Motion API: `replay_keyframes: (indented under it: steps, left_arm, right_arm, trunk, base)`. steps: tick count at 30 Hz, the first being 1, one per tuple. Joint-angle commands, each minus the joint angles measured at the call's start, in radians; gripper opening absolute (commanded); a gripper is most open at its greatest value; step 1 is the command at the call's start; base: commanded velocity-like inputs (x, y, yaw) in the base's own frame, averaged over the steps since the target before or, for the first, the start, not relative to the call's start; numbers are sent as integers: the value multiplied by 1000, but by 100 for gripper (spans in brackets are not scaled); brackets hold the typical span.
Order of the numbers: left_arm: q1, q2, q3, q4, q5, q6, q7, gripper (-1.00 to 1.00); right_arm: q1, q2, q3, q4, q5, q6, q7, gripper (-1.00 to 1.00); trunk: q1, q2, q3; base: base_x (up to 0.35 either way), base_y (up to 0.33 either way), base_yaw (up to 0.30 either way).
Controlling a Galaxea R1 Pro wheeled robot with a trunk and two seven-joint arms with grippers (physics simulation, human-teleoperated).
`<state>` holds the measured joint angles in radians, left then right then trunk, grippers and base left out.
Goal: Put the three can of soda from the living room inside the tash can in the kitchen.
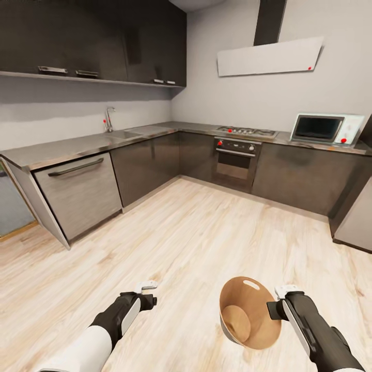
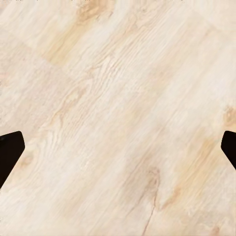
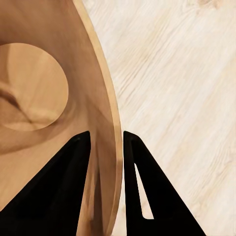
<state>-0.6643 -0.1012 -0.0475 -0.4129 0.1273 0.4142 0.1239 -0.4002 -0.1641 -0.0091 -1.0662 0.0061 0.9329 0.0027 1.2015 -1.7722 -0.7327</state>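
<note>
The tash can (image 1: 247,313) hangs tilted just above the wood floor, its brown inside facing me and an oval slot near the rim. No can lies on its round bottom (image 3: 29,83). My right gripper (image 1: 274,306) is shut on its rim, one finger inside the wall and one outside (image 3: 105,135). My left gripper (image 1: 147,292) is open over bare floor, its dark fingertips (image 2: 10,147) wide apart with nothing between them. The cans of soda are out of view.
This is the kitchen. An L-shaped run of dark grey cabinets stands ahead, with a dishwasher (image 1: 80,191) at the left, a sink tap (image 1: 108,119), an oven (image 1: 236,163) under a hob, and a microwave (image 1: 325,128). A steel appliance edge (image 1: 356,222) stands at the right.
</note>
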Motion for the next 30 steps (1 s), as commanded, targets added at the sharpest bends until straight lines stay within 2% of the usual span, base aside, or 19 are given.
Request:
replay_keyframes:
  steps: [1, 30]
  left_arm:
    - [0, 0, 0, 0, 0, 0, 0, 100]
    - [0, 0, -20, 0, 0, -14, -1, 100]
  right_arm:
    - [0, -1, 0, 0, -9, 0, 0, -100]
    - [0, -6, 0, 2, -9, -3, 0, -100]
  trunk:
    - [-4, 7, 3]
    - [-115, 210, 94]
  base:
    - [0, 0, 0]
    - [0, 0, 0]
